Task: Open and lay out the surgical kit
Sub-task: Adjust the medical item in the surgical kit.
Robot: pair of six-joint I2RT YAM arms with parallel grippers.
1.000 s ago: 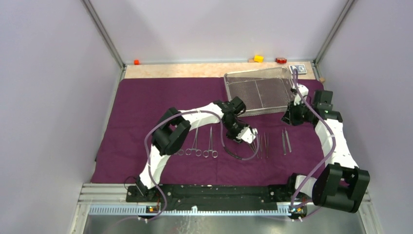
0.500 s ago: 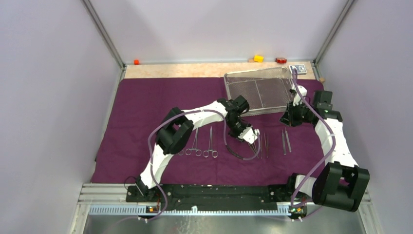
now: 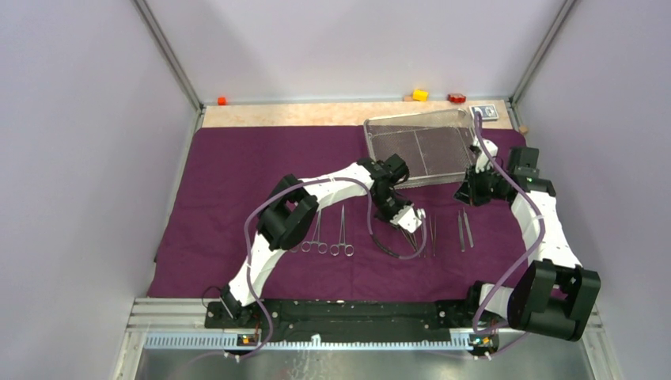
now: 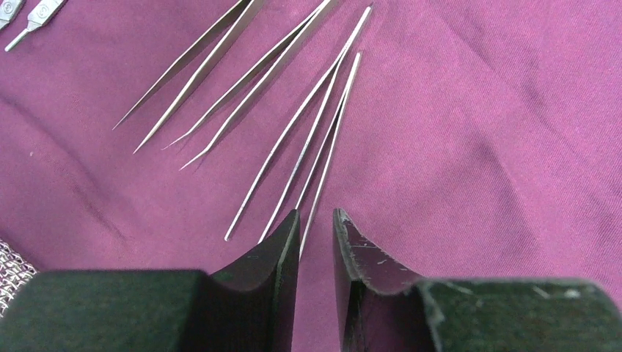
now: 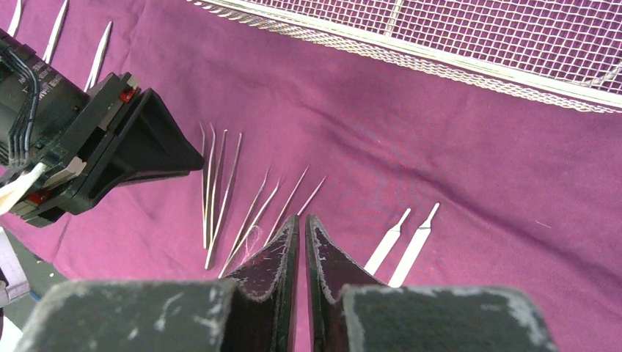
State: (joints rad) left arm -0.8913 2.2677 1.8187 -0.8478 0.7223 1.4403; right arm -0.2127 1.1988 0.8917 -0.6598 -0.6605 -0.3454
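Tweezers (image 4: 312,139) fill the left wrist view, several slim pairs fanned on the purple cloth wrap (image 4: 477,110). One pair runs back to the mouth of the left gripper (image 4: 317,216), whose jaws stand a narrow gap apart, wider than the steel leg at their tips; no pinch shows.

The right wrist view gives what the overhead one hides. The right gripper (image 5: 302,218) has its fingers drawn all but together with nothing between them. It hangs over the cloth between the tweezers and two flat steel handles (image 5: 400,242), with the wire-mesh tray (image 5: 477,29) across the top of that view.

Only the overhead view shows the whole layout. The cloth wrap is spread flat, with the tray at its far right corner. Ring-handled clamps (image 3: 328,233) lie near the middle of its near edge, and the tweezers and handles lie to their right. Open cloth runs from the clamps to the left edge. Beyond the far edge, a wooden strip (image 3: 301,113) carries small blocks (image 3: 420,95) and a card packet (image 3: 485,112).

The left arm reaches forward and to the right, elbow raised and wrist bent down over the tweezers. The right arm is folded, its gripper pointing left just beside the tray's near right corner.
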